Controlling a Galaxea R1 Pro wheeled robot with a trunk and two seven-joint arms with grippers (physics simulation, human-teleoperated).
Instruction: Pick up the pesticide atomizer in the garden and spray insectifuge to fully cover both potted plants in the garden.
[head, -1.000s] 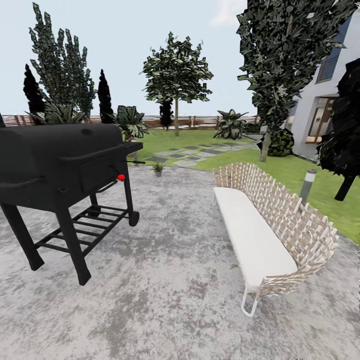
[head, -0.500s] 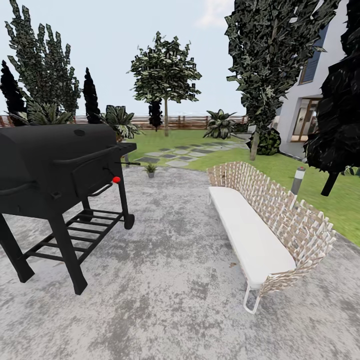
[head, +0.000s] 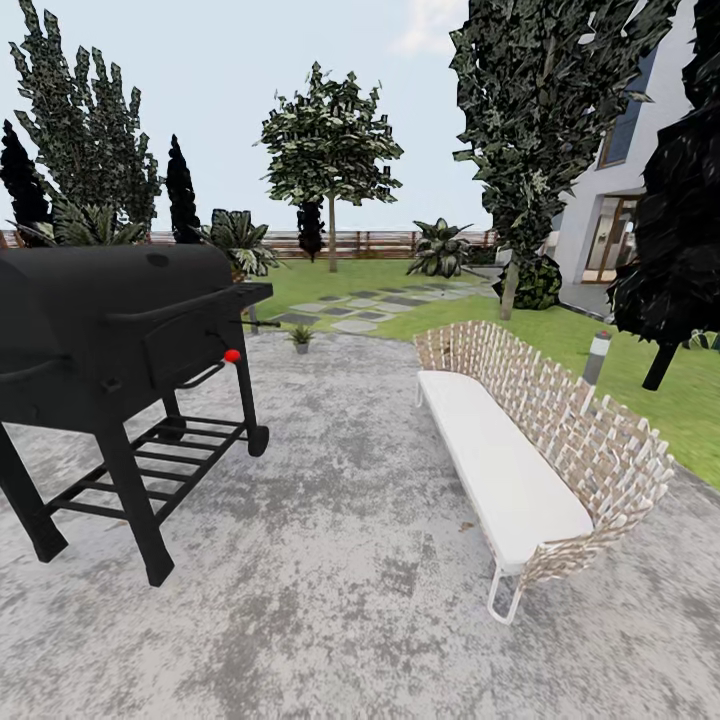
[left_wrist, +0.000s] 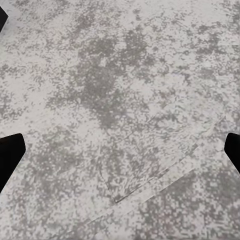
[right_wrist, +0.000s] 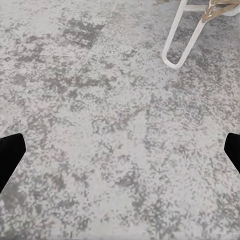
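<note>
Both grippers (left_wrist: 120, 150) (right_wrist: 120, 150) spread open over mottled grey paving, nothing held; atomizer unlocated, one small grey-potted plant (head: 301, 338) sits centre-left by the stepping stones; risk: base clipping black barbecue grill (head: 120, 330) or woven white-cushioned bench (head: 540, 440) en route.

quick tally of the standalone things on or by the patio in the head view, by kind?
Black grill: 1
Woven bench with white cushion: 1
Small potted plant at the patio's far edge: 1
Grey bollard lamp on the lawn behind the bench: 1
Total: 4
</note>
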